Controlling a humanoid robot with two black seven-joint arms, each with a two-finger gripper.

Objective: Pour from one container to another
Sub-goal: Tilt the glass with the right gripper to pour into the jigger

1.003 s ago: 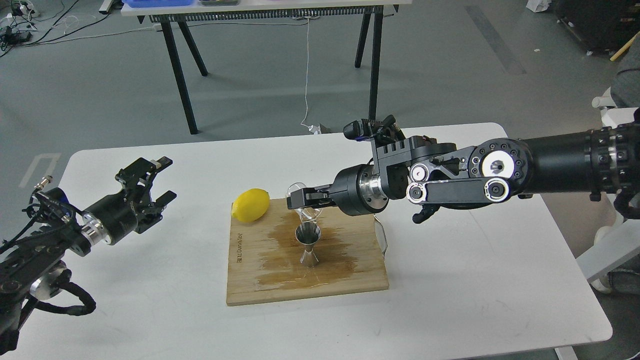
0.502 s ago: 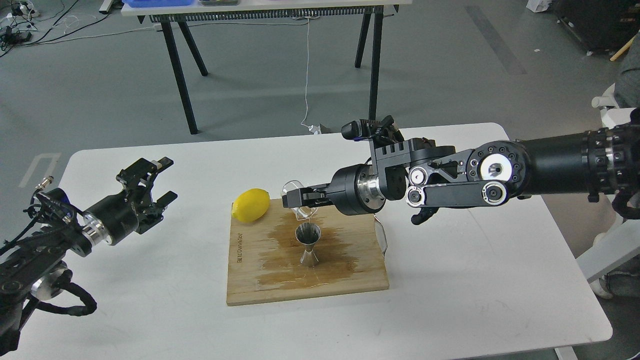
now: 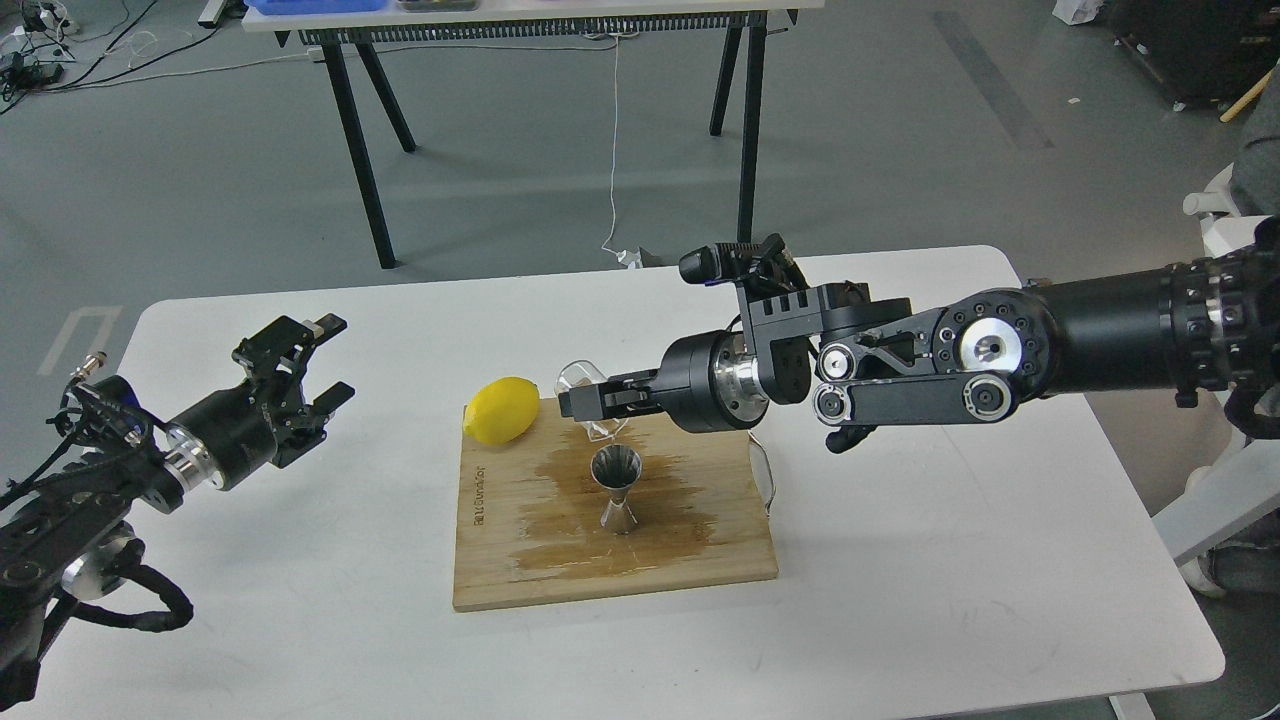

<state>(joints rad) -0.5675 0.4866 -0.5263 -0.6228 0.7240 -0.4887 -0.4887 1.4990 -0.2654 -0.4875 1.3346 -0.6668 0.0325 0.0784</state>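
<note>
A shiny steel jigger [image 3: 617,491] stands upright on the wet middle of a bamboo board [image 3: 500,560]. Just above and behind it, my right gripper [image 3: 580,402] is shut on the small clear glass cup [image 3: 582,385], which is tilted with its mouth toward the upper left. My left gripper [image 3: 318,362] hovers open over the table's left side, far from the board, with nothing between its fingers.
A yellow lemon [image 3: 502,409] rests on the board's far left corner, close to the cup. The white table [image 3: 900,600] has a rounded right edge. Black table legs [image 3: 365,150] stand on the floor beyond.
My right gripper has moved left and slightly up with the glass cup, which has turned back from its steep tilt over the jigger. The left arm has not moved.
</note>
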